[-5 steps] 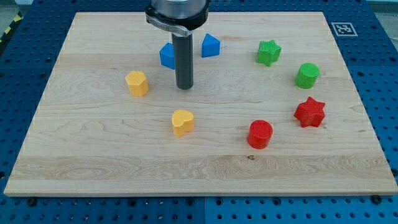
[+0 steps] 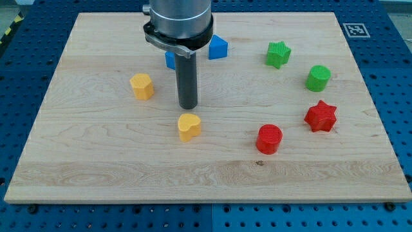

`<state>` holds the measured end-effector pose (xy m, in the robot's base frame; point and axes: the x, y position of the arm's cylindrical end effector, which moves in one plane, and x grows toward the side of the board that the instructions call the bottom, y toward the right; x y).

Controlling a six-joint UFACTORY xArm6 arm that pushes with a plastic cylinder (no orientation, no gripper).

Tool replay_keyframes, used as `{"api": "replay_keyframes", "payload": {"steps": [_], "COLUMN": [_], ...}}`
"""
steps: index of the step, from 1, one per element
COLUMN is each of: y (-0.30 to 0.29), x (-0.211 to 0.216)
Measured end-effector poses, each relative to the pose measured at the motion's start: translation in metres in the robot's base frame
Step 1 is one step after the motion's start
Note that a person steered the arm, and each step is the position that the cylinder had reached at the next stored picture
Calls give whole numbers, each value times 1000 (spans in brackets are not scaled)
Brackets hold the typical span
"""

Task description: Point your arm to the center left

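Note:
My tip [image 2: 188, 106] rests on the wooden board [image 2: 96, 161] near its middle, slightly left of centre. It stands just above the yellow heart block [image 2: 189, 127] and to the right of the yellow hexagon block [image 2: 141, 86]. One blue block [image 2: 170, 60] is mostly hidden behind the rod; a second blue block [image 2: 217, 47] sits to the rod's right near the top.
A green star [image 2: 278, 54] and a green cylinder [image 2: 318, 78] sit at the upper right. A red star [image 2: 320, 116] and a red cylinder [image 2: 269, 138] sit at the right. A marker tag [image 2: 356, 29] is at the board's top right corner.
My tip has moved down the view, toward the yellow heart block, and very slightly left. No block has moved.

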<state>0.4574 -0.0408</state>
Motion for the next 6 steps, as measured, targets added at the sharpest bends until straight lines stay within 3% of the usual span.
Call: {"api": "replay_keyframes", "payload": {"steps": [4, 5, 6], "y": [-131, -183, -197], "x": [0, -17, -51]}}
